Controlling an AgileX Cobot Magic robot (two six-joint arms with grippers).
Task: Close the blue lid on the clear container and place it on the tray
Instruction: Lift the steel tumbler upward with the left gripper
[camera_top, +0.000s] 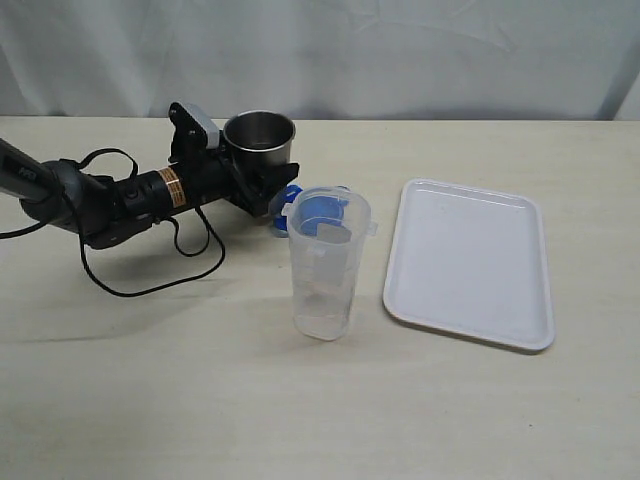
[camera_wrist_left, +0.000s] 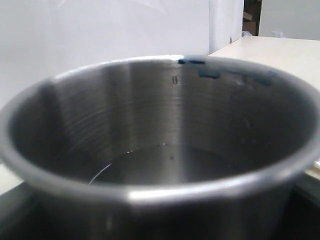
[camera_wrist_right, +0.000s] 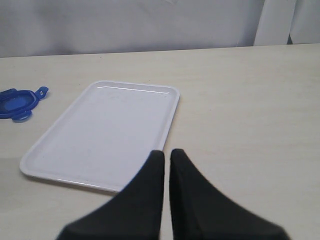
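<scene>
The clear container (camera_top: 326, 268) stands upright and uncovered in the middle of the table. The blue lid (camera_top: 291, 197) lies flat on the table just behind it, partly seen through its wall, and shows again in the right wrist view as the blue lid (camera_wrist_right: 17, 102). The white tray (camera_top: 470, 265) lies to the container's right, with nothing on it. My left gripper (camera_top: 262, 182) reaches in from the left, shut on a steel cup (camera_top: 260, 138) held upright behind the container. The cup (camera_wrist_left: 160, 145) fills the left wrist view. My right gripper (camera_wrist_right: 166, 153) hovers near the tray's (camera_wrist_right: 105, 132) edge, shut and holding nothing.
The left arm and its looping black cable (camera_top: 150, 285) lie across the table's left side. A white curtain (camera_top: 400, 50) closes off the back edge. The right arm is outside the exterior view.
</scene>
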